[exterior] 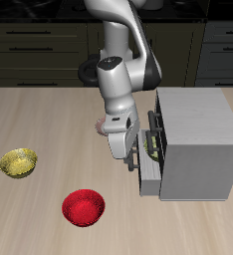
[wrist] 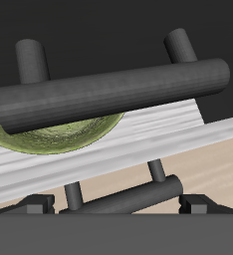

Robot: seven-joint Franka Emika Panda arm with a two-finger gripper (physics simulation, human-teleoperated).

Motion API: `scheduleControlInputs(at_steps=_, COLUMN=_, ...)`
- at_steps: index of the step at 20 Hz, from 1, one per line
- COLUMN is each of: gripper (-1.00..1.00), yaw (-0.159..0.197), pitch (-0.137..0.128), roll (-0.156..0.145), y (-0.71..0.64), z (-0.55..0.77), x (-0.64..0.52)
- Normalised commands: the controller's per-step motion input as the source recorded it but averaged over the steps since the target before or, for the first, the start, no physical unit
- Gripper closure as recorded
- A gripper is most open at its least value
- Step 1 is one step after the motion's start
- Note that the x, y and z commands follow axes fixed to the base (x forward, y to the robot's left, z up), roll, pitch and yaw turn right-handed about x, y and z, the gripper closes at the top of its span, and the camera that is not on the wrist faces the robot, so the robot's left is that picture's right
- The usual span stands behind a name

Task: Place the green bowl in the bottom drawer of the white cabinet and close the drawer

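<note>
1. The table (exterior: pixel 49 120) is pale wood grain, a wide flat top with much bare room around the bowls.
2. The cabinet (exterior: pixel 200 139) is a boxy grey-white block with plain flat sides, standing toward three o'clock on the table, its front facing nine o'clock.
3. The arm (exterior: pixel 123 70) is glossy white with rounded joints and leans down right at the cabinet's front.
4. The bottom drawer (exterior: pixel 149 175) is pulled out toward nine o'clock, long axis along the cabinet's front. In the wrist view its pale grey front panel (wrist: pixel 138 139) runs across on a slant behind a thick black bar handle (wrist: pixel 114 92).
5. The gripper (exterior: pixel 121 149) hangs just before the drawer fronts; whether its fingers are apart or together I cannot tell.
6. The green bowl (wrist: pixel 59 134) lies inside the bottom drawer, round, shiny and mottled, its rim peeping over the panel behind the handle.
7. The red bowl (exterior: pixel 84 207) sits near six o'clock, close to the front edge.
8. The yellow bowl (exterior: pixel 19 162) sits at nine o'clock, well apart from the red one.
</note>
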Motion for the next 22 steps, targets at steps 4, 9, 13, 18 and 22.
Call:
scheduleControlInputs(at_steps=4, gripper=-1.0, yaw=0.015, pitch=-0.052, roll=0.073, y=0.51, z=-0.67, x=0.21)
scheduleControlInputs(at_steps=9, gripper=-1.0, yaw=0.032, pitch=-0.057, roll=0.035, y=0.36, z=-0.63, x=0.23)
scheduleControlInputs(at_steps=13, gripper=-1.0, yaw=0.115, pitch=-0.057, roll=0.129, y=0.68, z=-0.68, x=0.21)
scheduleControlInputs(at_steps=18, gripper=-1.0, yaw=0.013, pitch=-0.078, roll=0.122, y=0.94, z=-0.27, x=0.21)
scheduleControlInputs(at_steps=22, gripper=-1.0, yaw=-0.042, pitch=-0.008, roll=0.093, y=0.93, z=-0.11, x=0.28)
